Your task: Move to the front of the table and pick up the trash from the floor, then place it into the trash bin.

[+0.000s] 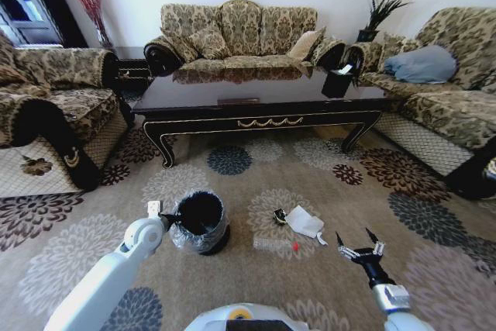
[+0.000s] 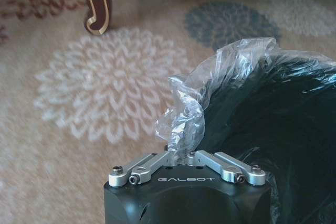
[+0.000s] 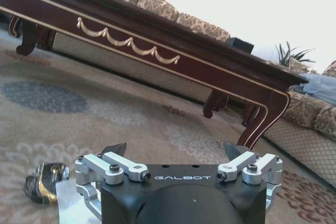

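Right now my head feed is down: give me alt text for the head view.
Three pieces of trash lie on the carpet before the robot: a white wad, a clear bottle and a dark wrapper. The left gripper pinches the liner at the bin rim; the right gripper hangs open nearby. The table stands beyond.

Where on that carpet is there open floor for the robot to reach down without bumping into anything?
Open carpet lies between the table and the trash bin, and beyond the right end effector. It is crowded between both end effectors: white wad, bottle, dark wrapper, with the left end effector at the bin's rim.
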Motion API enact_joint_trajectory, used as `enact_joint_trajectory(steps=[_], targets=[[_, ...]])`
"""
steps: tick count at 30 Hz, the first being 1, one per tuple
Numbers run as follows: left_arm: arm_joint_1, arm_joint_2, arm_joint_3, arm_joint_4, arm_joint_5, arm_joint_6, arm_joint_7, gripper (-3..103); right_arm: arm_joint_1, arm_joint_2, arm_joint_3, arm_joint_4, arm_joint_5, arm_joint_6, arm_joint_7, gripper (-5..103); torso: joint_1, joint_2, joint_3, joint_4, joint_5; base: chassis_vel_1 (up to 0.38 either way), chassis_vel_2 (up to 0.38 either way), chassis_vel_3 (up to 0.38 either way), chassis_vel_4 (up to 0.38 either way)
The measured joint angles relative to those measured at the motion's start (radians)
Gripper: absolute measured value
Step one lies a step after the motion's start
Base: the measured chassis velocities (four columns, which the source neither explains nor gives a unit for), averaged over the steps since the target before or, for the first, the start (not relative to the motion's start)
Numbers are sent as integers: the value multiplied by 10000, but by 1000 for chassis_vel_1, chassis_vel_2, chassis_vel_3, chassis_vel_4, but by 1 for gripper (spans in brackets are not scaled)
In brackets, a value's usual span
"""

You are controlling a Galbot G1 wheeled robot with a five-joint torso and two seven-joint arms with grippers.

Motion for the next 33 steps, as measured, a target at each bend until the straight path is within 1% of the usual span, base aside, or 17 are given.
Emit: enact_joint_trajectory(steps=[1,3,5,8,9,11,14,17,18,20,22,24,26,29,31,33], targets=[[0,0,0,0,0,0,0,2,0,0,0,0,0,0,0,100,0,0,0,0,0,0,0,0,0],[63,265,-161,-259,-114,57,-68,2,234,-65,-101,-325,-168,24,-64,100,0,0,-1,0,4,0,0,0,0],[224,544,-378,-611,-255,95,-93,2,805,-143,-340,-908,-372,130,-93,100,0,0,-1,0,3,0,0,0,0],[370,648,-535,-865,-343,95,-92,2,1269,-267,-610,-1403,-423,58,-98,100,0,0,0,5,2,0,0,0,0],[519,703,-691,-1110,-424,109,-109,2,1715,-373,-881,-1852,-454,-58,-98,100,0,0,-1,2,5,0,0,0,0],[720,752,-851,-1412,-549,154,-179,2,2249,-511,-1229,-2383,-334,-247,-187,100,0,0,-1,2,4,0,0,0,0],[831,788,-907,-1573,-568,180,-250,2,2645,-578,-1465,-2845,-189,-273,-309,100,0,0,-1,2,0,0,0,0,0],[970,818,-986,-1893,-644,178,-452,2,3380,-705,-1912,-3964,150,-122,-610,100,0,0,0,4,3,0,0,0,0],[970,818,-986,-1893,-644,178,-452,2,3380,-705,-1912,-3964,150,-122,-610,100,0,0,0,4,3,0,0,0,0],[1040,886,-1031,-2148,-796,181,-567,2,3648,-785,-2181,-4520,409,-85,-853,100,0,0,0,0,3,0,0,0,0],[1104,949,-1086,-2299,-886,199,-593,2,3858,-778,-2383,-5000,320,113,-1108,100,0,0,-1,-2,1,0,0,0,0],[1132,955,-1111,-2328,-903,201,-599,2,3924,-766,-2459,-5142,264,172,-1181,100,0,0,-1,-2,0,0,0,0,0],[1313,973,-1260,-2451,-939,201,-689,2,4275,-641,-2800,-5941,124,351,-1387,100,0,0,-1,0,3,0,0,0,0],[1404,997,-1319,-2504,-946,201,-703,2,4454,-591,-2936,-6311,105,401,-1432,100,0,0,-1,1,5,0,0,0,0],[1619,1083,-1380,-2641,-933,202,-735,2,5043,-395,-3133,-7212,-26,567,-1499,100,0,0,-1,0,2,0,0,0,0],[1714,1091,-1394,-2713,-842,201,-740,2,5469,-212,-3157,-7689,-63,639,-1501,100,0,0,0,2,2,0,0,0,0]])
